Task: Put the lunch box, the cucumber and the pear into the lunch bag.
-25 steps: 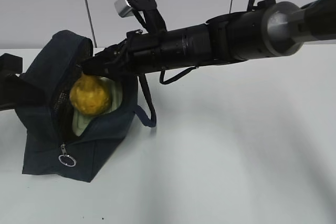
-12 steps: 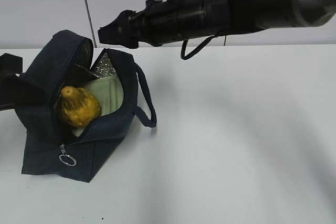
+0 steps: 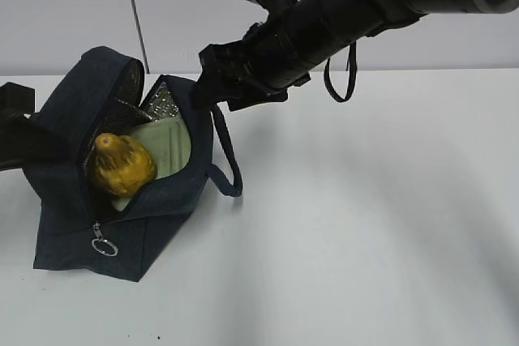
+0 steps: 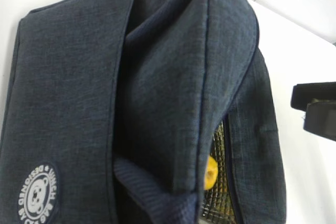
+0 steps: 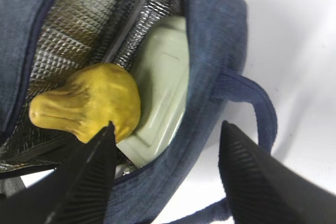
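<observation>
Navy fabric forms the boxy lunch bag, which lies open on the white table. Inside, the mottled yellow-brown pear rests against the pale sage-green lunch box, over silver foil lining. The cucumber is not visible. The right gripper hangs above the opening, jaws spread and empty. The left gripper is visible at the far left; it is shut. The bag is probably soft and collapsible: grip its rim. The pear is likely firm but rolls; grasp its body.
</observation>
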`<action>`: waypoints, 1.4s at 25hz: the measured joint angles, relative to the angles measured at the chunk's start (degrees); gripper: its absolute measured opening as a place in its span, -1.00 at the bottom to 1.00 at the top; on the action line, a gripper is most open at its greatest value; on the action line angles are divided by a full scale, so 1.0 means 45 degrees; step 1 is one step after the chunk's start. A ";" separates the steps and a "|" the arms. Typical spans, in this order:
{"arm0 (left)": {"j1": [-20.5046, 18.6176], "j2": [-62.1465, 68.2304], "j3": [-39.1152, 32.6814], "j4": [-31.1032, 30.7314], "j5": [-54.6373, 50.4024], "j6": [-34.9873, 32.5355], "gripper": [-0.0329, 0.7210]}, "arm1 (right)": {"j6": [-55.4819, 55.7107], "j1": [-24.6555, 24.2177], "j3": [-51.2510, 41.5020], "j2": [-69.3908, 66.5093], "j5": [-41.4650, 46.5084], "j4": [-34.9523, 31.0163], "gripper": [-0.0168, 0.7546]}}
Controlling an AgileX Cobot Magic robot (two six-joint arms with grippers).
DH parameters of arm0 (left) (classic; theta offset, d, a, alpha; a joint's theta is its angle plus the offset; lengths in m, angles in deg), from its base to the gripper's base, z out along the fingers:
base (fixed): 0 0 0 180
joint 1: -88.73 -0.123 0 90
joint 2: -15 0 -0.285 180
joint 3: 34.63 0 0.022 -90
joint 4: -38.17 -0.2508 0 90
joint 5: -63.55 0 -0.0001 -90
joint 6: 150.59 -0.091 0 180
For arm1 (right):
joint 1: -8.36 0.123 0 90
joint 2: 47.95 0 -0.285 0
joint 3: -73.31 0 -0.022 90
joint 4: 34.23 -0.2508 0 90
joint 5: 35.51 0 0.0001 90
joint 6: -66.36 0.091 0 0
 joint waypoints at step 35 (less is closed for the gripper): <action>0.2053 0.0131 0.0000 0.2399 0.1543 -0.1312 -0.96 | 0.3147 0.0022 0.2714 -0.0873 0.2762 0.5105 -0.94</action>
